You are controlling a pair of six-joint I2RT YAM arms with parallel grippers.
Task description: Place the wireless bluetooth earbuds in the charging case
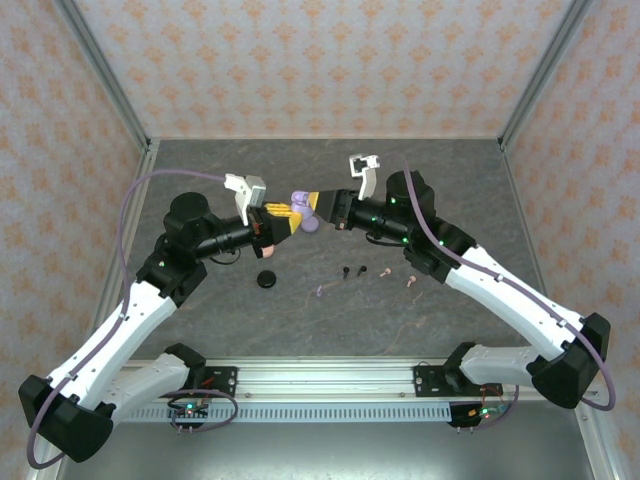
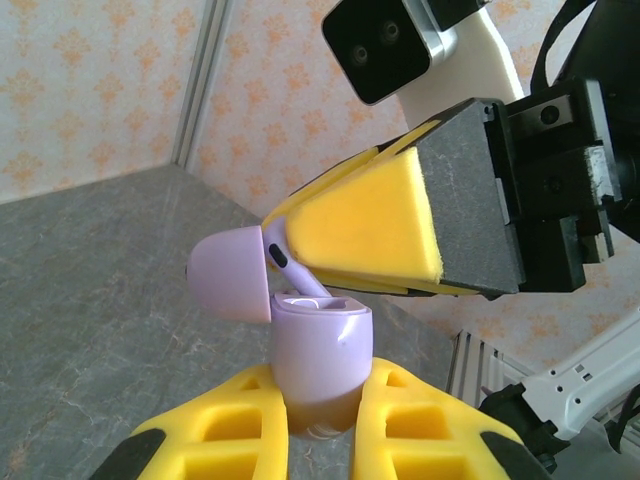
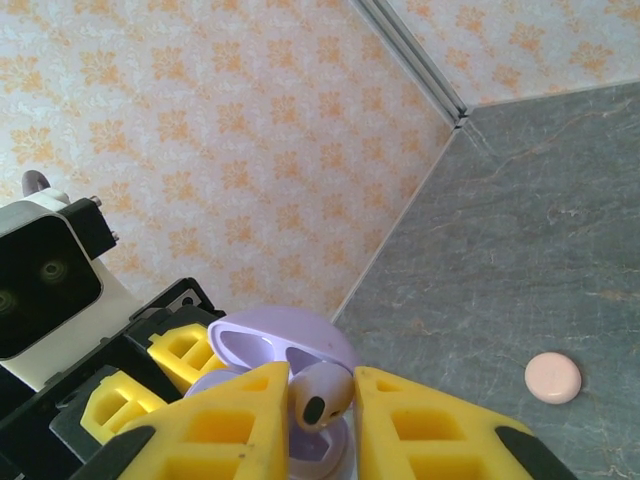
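My left gripper (image 2: 320,375) is shut on the body of a lilac charging case (image 2: 318,345) and holds it upright above the table. The case's lid (image 2: 230,275) is swung open to the left. My right gripper (image 3: 320,372) is shut on a lilac earbud (image 3: 322,398), whose stem (image 2: 300,282) dips into a socket in the case top. From above, both grippers meet at the case (image 1: 308,222) over the table's middle. A black pair of earbuds (image 1: 352,270), a pale pink pair (image 1: 397,277) and one lilac earbud (image 1: 319,291) lie on the table nearer the arms.
A black round puck (image 1: 266,279) lies on the grey table (image 1: 450,190) left of the loose earbuds. A pale pink round puck (image 3: 553,378) rests on the table surface. Patterned walls (image 1: 300,60) close in the back and both sides.
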